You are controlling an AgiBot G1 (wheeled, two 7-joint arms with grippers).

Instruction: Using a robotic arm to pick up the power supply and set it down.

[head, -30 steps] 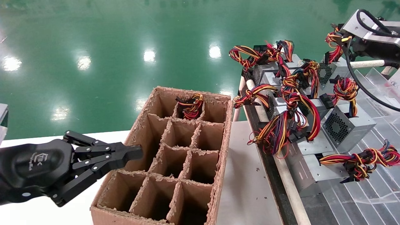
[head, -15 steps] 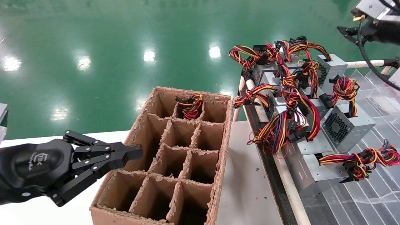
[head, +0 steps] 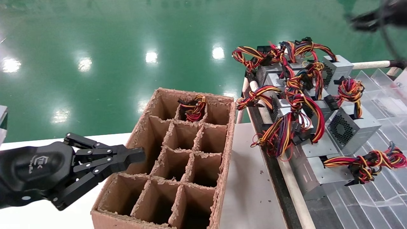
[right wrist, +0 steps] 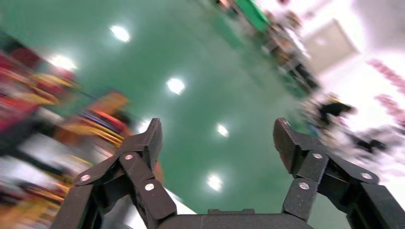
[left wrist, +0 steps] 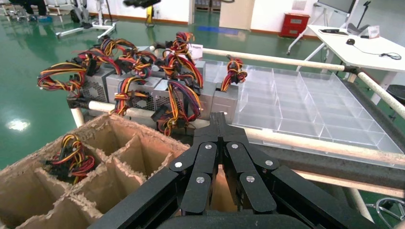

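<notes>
Overhead, right hand (right wrist: 217,143) spread, empty; left hand (head: 140,155) pressed together beside one eleven-cell carton (head: 222,178).

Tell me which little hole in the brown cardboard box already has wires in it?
The middle compartment of the far row in the brown cardboard box: red, yellow and black wires poke out; the others look empty.

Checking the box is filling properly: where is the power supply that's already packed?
In the head view, its wire bundle shows in the middle cell of the cardboard box's far row, left of the rack of grey units.
</notes>
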